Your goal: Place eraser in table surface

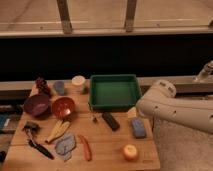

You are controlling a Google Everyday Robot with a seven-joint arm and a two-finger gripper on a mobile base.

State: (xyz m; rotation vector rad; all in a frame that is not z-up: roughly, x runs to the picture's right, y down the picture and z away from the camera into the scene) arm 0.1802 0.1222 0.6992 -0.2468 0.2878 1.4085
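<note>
The eraser (110,121), a small black oblong block, lies flat on the wooden table surface (107,150), just in front of the green tray (114,91). My white arm (175,111) reaches in from the right, and its rounded elbow hangs over the table's right edge, above and to the right of the eraser. My gripper is out of view; no fingers show anywhere. Nothing touches the eraser.
A blue-grey block (138,128) lies right of the eraser, with an orange fruit (130,152) in front of it. A purple bowl (36,105), red bowl (63,107), banana (58,130), black-handled brush (37,145), cloth (65,145) and red stick (85,147) fill the left side. Cups (78,82) stand at the back.
</note>
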